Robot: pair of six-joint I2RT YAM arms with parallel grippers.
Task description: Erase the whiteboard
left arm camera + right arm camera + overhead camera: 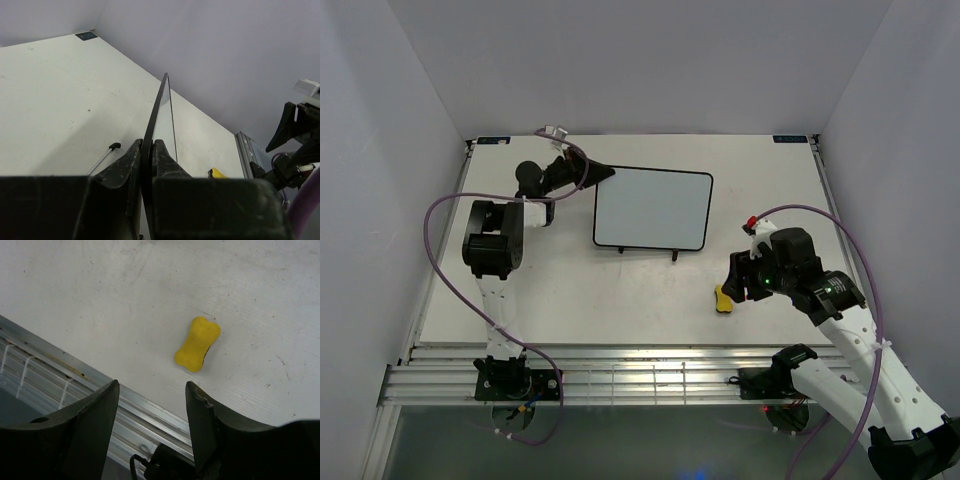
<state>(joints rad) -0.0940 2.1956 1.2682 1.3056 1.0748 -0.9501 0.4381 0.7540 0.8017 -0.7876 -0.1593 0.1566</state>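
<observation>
2 jobs: left claw (147,147) clamps the whiteboard (161,110) edge, likely steadying it; right claw (152,387), released and empty, hovers over yellow eraser (197,344).

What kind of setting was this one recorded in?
Probably a robot lab enclosure: a white table walled in by plain white panels, with aluminium rails along its near edge.

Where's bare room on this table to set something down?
Free: the table between whiteboard and near rail, left of the yellow eraser; also right of the whiteboard. Crowded: the left gripper at the board's left corner, the right gripper by the eraser.
</observation>
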